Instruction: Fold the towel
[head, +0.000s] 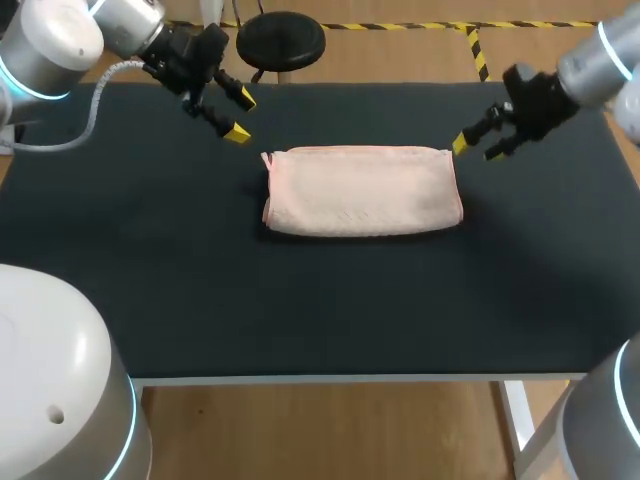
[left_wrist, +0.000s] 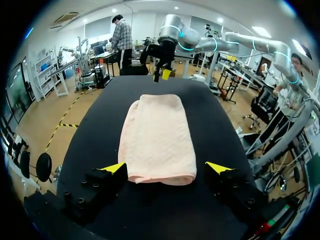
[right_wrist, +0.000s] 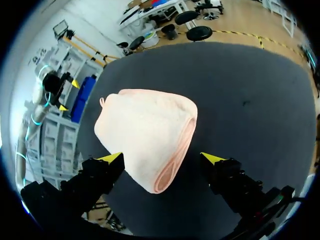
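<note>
Towel (head: 362, 192): pink, folded into a thick oblong, lying flat near the middle of the black table (head: 300, 310). Left gripper (head: 241, 115): near the towel's far left corner, apart from it, 2 yellow tips spread wide, nothing between them. Right gripper (head: 476, 148): just beside the far right corner, fingers likewise parted, holding nothing. Seen from each wrist: a short end of the towel ahead of the spread tips, untouched.

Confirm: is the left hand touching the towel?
Apart. In the head view the left hand, fingers open, sits off the far left corner of the towel, with a strip of bare black table showing between them.
</note>
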